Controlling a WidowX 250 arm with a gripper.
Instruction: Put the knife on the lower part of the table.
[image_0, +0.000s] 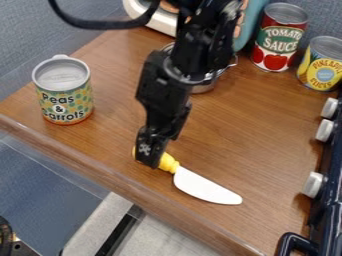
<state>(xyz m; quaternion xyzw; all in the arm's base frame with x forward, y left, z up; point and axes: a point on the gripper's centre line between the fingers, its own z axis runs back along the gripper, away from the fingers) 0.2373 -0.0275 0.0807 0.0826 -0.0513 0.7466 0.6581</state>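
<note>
The black gripper (152, 152) hangs down over the table's lower left part, right at the handle of the knife (204, 187). Its tip covers the middle of the yellow handle, and bits of yellow show on both sides of it. The knife's white blade points to the lower right, close to the front edge of the wooden table (260, 145). Whether the knife rests on the wood or is held just over it, I cannot tell.
A peas and carrots can (65, 95) stands at the left. A metal pot (204, 85) is behind the arm. A tomato sauce can (277, 40) and a pineapple can (322, 65) stand at the back right. The stove (332, 200) with white knobs borders the right side.
</note>
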